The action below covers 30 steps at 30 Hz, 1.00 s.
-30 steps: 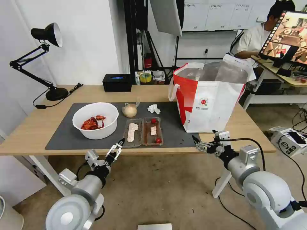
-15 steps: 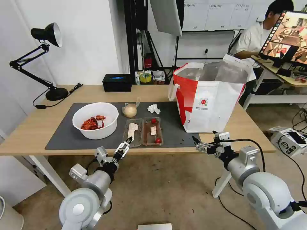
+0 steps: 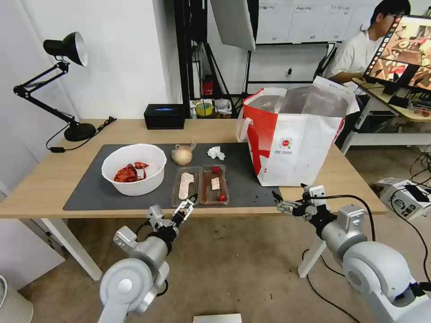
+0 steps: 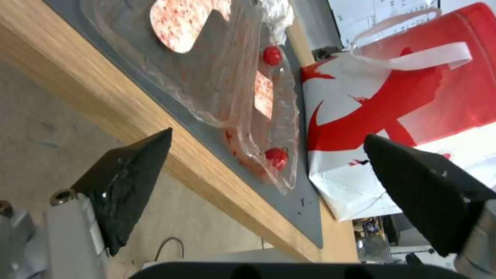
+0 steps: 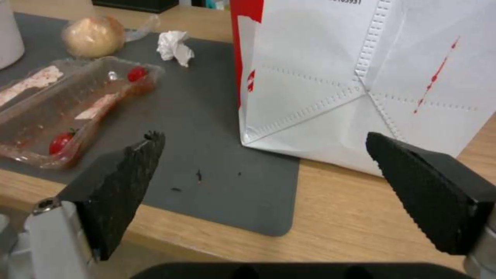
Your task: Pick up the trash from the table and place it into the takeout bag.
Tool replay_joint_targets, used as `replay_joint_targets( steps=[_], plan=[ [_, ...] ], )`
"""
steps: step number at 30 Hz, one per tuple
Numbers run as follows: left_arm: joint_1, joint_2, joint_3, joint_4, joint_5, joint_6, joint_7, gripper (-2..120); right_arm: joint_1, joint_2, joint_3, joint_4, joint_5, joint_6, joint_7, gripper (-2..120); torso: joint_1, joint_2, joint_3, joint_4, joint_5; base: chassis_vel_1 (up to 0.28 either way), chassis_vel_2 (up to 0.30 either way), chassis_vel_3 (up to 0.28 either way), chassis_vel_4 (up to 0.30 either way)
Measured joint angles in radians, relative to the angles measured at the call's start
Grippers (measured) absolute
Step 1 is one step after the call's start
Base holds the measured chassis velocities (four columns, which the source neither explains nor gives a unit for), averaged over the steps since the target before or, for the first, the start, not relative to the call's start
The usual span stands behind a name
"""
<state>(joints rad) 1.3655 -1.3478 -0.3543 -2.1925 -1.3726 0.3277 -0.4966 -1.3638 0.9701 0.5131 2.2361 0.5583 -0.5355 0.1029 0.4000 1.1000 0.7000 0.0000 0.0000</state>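
Note:
On the dark mat of the table [image 3: 40, 181] lies the trash: a white bowl [image 3: 134, 168] with red scraps, an open clear tray [image 3: 200, 185], a crumpled tissue [image 3: 216, 153] and a bagged beige ball [image 3: 182, 155]. The red-and-white takeout bag [image 3: 294, 139] stands upright at the mat's right end. My left gripper [image 3: 192, 200] hangs open just off the table's front edge, in front of the tray [image 4: 227, 77]. My right gripper [image 3: 277, 202] is open at the front edge, below the takeout bag [image 5: 362, 58], holding nothing.
A black desk lamp [image 3: 67, 49] and its cable occupy the table's back left. A black box [image 3: 164, 116] sits at the back edge. A second desk with a monitor [image 3: 402, 49] stands to the right, behind the bag.
My left arm has swung rightward and forward, bringing its gripper from below the bowl's side to the tray's front edge. The right arm has barely shifted.

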Motion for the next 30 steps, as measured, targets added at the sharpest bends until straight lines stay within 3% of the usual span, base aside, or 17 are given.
replay_joint_targets(
  steps=[30],
  plan=[
    [-0.115, -0.002, 0.051, 0.099, -0.047, -0.008, -0.03, 100, 0.001, -0.002, -0.002, -0.03, -0.002, 0.004, 0.0, 100, 0.0, 0.0, 0.0, 0.0, 0.0, 0.0, 0.0, 0.0, 0.0]
  ],
)
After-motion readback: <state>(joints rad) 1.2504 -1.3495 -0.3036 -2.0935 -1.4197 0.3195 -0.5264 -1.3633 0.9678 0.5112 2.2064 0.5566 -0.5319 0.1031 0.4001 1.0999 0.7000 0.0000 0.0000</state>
